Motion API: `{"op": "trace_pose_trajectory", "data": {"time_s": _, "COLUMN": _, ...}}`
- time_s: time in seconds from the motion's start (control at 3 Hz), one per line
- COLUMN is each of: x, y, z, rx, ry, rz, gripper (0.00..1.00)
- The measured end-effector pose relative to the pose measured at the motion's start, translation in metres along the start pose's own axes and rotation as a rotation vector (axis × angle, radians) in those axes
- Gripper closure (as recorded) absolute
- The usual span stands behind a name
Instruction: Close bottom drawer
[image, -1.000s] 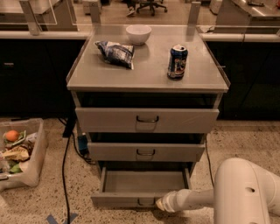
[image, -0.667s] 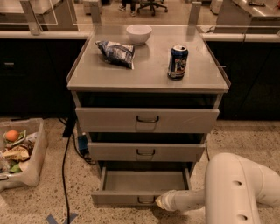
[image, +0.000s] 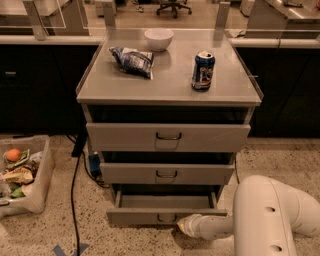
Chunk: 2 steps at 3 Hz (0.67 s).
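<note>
While resting pincer (image: 189, 225) against bottom drawer (image: 140, 217) front, just right of handle (image: 166, 218), entering the pushing step. Finding drawer pulled out at cabinet (image: 170, 90) base. Pincer is shut. Next calling for straight, level push inward.

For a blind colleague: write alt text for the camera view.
The bottom drawer of a grey three-drawer cabinet stands pulled out, with the gripper at its front panel. A bowl, snack bag and can sit on top.
</note>
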<state>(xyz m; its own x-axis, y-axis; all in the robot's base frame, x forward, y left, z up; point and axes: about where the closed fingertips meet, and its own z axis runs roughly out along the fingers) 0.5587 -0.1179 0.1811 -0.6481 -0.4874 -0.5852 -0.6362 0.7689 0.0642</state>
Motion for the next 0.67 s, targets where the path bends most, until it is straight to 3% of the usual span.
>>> {"op": "trace_pose_trajectory", "data": {"time_s": 0.33, "x": -0.0099, "y": -0.0063, "z": 0.0174, "rx": -0.014, "ry": -0.048, "rz": 0.058, "gripper": 1.00}}
{"op": "trace_pose_trajectory", "data": {"time_s": 0.67, "x": -0.0101, "y": -0.0065, "z": 0.0181, "rx": -0.013, "ry": -0.048, "rz": 0.058, "gripper": 1.00}}
